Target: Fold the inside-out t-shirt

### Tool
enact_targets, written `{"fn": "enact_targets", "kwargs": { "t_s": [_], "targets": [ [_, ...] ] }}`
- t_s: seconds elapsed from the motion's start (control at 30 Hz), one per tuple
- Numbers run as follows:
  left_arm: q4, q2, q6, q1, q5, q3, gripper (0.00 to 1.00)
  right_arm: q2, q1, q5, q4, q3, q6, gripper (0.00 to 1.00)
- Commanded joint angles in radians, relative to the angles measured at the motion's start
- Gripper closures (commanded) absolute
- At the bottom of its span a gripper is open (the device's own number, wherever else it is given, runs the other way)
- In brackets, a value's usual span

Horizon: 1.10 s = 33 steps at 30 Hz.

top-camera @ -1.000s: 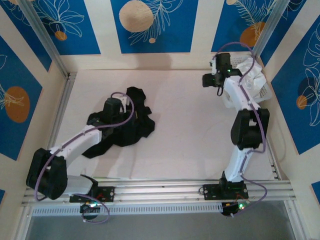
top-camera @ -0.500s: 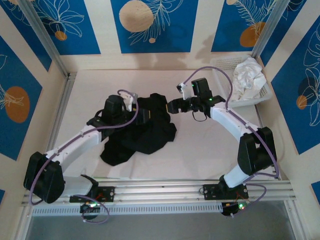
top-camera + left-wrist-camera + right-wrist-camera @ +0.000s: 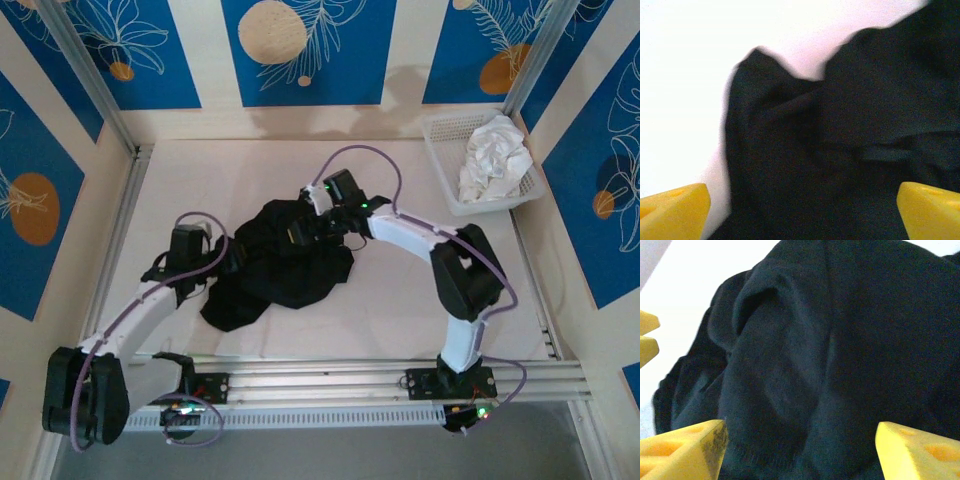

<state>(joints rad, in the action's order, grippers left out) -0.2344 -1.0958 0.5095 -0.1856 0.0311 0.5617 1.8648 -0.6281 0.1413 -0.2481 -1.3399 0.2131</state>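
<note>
A pale table (image 3: 400, 300) seen from above, walled in by blue and cream panels. A black shirt (image 3: 285, 265) lies crumpled in a loose heap left of the table's middle, flat on the surface and not folded.

Two white robot arms reach toward the shirt from the near edge. The left arm (image 3: 135, 310) stretches in from the near left corner. The right arm (image 3: 430, 235) bends in an arch from the near right and comes over the shirt's far edge.

A white basket (image 3: 440, 160) sits in the far right corner, well apart from the shirt, with a bunched white cloth (image 3: 493, 155) inside.

The left gripper (image 3: 228, 262) is at the shirt's left edge. From its wrist camera, the left gripper (image 3: 802, 205) has its yellow fingers (image 3: 675, 210) spread wide, black folds and bare table below, nothing gripped.

The right gripper (image 3: 300, 232) is over the shirt's far side. From its wrist camera, the right gripper (image 3: 800, 445) also has its fingers (image 3: 682, 450) wide apart, close above a ridge of black cloth, holding nothing.
</note>
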Motion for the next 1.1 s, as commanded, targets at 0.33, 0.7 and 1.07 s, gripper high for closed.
{"fn": "enact_targets", "kwargs": {
  "t_s": [0.33,0.7,1.07],
  "targets": [
    [0.216,-0.297,0.01,0.021,0.138,0.046,0.86,0.059,-0.031,-0.159,-0.054,-0.173,-0.028,1.0],
    [0.163,0.037,0.087,0.021,0.184,0.292,1.0,-0.444,0.176,-0.121,-0.09,-0.164,-0.071,1.0],
    [0.05,0.089,-0.007,0.02,0.108,0.811,1.0,-0.757,0.433,-0.119,-0.079,-0.273,-0.054,1.0]
  ]
}}
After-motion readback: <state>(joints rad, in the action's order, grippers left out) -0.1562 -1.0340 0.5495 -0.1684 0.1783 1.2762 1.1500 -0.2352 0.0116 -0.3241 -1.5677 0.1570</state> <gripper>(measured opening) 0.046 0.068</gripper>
